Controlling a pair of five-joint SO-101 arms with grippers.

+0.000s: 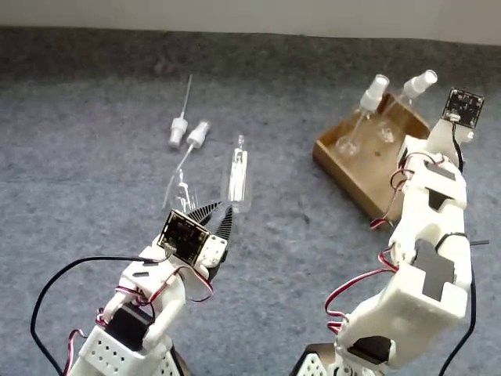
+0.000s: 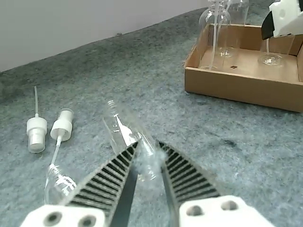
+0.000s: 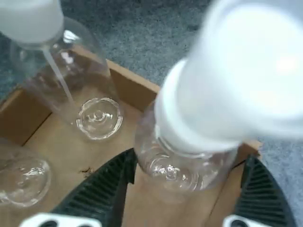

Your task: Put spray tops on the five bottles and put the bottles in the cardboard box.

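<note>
The left gripper [image 2: 147,149] was shut and empty near the base of an uncapped bottle [image 2: 122,126] on the desk [image 2: 142,71] — neck open, presumably, for the spray tops [image 2: 60,128] beyond; the right gripper [image 3: 187,189] was spread open around a capped bottle [image 3: 189,163] stood in the cardboard box [image 3: 135,85].

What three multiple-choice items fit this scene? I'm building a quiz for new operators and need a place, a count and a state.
1. Where do the loose spray tops lie?
A on a plate; B on the carpet; C in a bowl.
2. How many bottles lie outside the cardboard box?
A two; B one; C four.
3. How is the bottle at the left pincer?
A upright, capped; B upright, uncapped; C lying, uncapped.

B: both tops rest on the carpet, beside each other.
A: two clear bottles lie on the carpet.
C: it lies flat, its neck open.
</note>
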